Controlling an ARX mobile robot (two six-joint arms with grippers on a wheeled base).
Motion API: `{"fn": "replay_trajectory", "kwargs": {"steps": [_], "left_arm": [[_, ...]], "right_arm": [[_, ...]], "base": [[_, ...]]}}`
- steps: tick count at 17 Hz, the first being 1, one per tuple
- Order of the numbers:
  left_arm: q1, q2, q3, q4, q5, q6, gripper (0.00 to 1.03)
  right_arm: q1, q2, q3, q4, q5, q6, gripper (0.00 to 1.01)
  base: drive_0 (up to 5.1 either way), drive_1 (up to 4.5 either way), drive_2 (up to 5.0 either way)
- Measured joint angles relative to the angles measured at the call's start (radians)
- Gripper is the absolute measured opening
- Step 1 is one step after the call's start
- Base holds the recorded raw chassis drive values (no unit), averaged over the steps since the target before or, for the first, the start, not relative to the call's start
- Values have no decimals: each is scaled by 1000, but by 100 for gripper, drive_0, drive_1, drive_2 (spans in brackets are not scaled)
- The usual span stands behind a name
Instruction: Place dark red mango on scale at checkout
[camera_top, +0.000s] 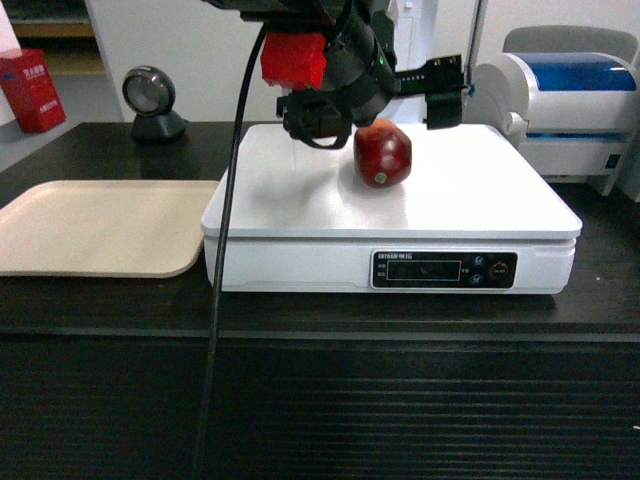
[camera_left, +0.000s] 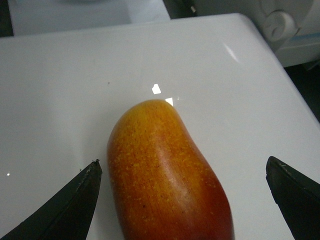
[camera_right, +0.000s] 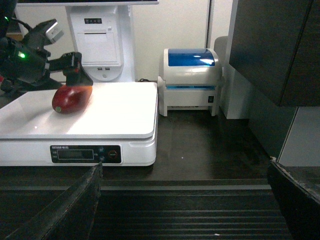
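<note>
Left hand (camera_left: 182, 192) wide (mango (camera_left: 167, 175) loose)

Dark red mango (camera_left: 167, 185): smooth glossy skin, finely speckled, red grading to yellow-orange. Scale (camera_top: 440, 200): white hard plastic, platform smooth and semi-gloss with light glints; glossy black display strip (camera_top: 444, 270). Beige tray (camera_top: 95, 225) at 9 o'clock: matt plastic. Checkout (camera_top: 400, 400): dark matt top, ribbed front panel.

scale (camera_top: 400, 200) display strip lettering, perhaps too blurred to read
</note>
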Motion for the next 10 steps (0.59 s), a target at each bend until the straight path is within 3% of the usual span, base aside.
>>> {"fn": "replay_trajectory", "kwargs": {"steps": [2, 3, 5, 7, 8, 10], "left_arm": [[2, -58, -60, 62, 60, 27, 98], [4, -105, -113, 103, 103, 60, 98], [13, -198, -227, 210, 158, 155, 98], [43, -324, -378, 298, 249, 259, 98], [69, -375, -450, 356, 259, 288, 98], [143, -474, -605, 459, 278, 299, 98]], "right_arm": [[0, 0, 0, 0, 0, 0, 98], [0, 0, 0, 0, 0, 0, 98], [0, 0, 0, 0, 0, 0, 98], [0, 0, 0, 0, 0, 0, 98], [0, 0, 0, 0, 0, 0, 98], [0, 0, 0, 0, 0, 0, 98]], "base": [[0, 0, 0], [0, 0, 0], [0, 0, 0], [0, 0, 0], [0, 0, 0], [0, 0, 0]]}}
